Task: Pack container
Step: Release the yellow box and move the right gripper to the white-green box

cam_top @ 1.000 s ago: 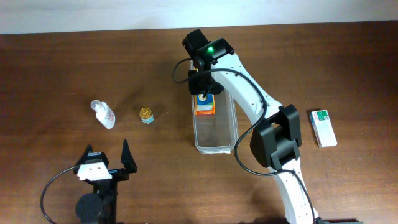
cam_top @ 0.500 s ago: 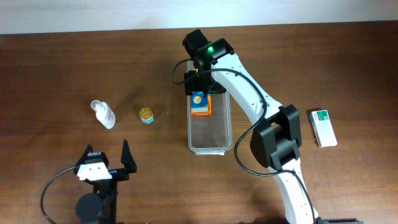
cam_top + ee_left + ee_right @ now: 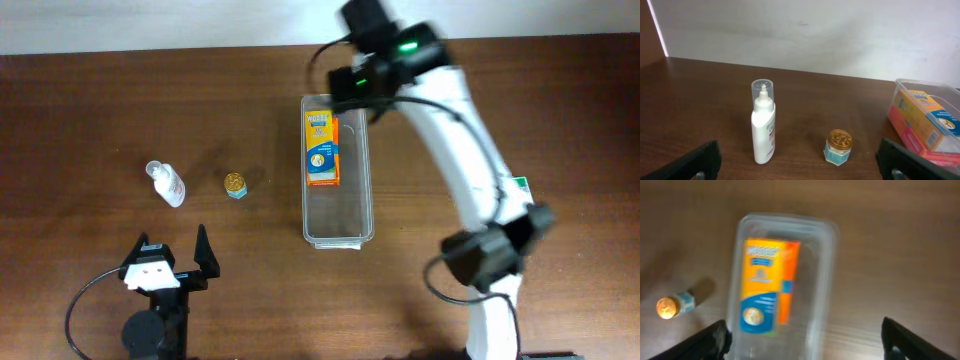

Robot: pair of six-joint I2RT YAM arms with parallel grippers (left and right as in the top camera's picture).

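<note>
While the right tool (image 3: pixel 351 83) hangs released above the container (image 3: pixel 340 218), an orange box (image 3: pixel 321 148) lies flat inside its far end. The left tool (image 3: pixel 173 250) sits released, grasping nothing.

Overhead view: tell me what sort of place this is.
Probably a robotics lab bench: a wooden table against a plain wall, two robot arms, and a clear container holding an orange box, with a bottle and a small jar laid out for packing.
</note>
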